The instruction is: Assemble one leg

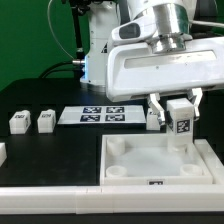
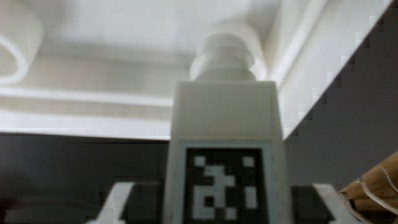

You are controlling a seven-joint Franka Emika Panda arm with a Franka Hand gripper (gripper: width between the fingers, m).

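REMOTE STATION: My arm's end effector [image 1: 180, 120] is clamped on a leg [image 1: 183, 127], one jaw pressed to each side, and holds it upright at the tray's [image 1: 125, 165] far corner on the exterior view's right. The leg's black-and-white tag faces the exterior camera. I cannot tell from either view whether the leg's lower end touches the tray.

In the wrist view the leg [image 2: 222, 130] fills the middle of the picture. Its tag is turned to the lens, and a rounded peg [image 2: 228, 58] at its far end points at the white tray [image 2: 107, 90] beyond. The pale fingers [image 2: 125, 208] show on either side of the tag.

The tray lies near the front of the black tabletop [image 1: 50, 150], and the marker board [image 1: 103, 115] lies flat behind it. A second leg [image 1: 19, 122] and a third leg [image 1: 45, 121] stand near each other but apart, to the exterior view's left of that board and well away from the arm
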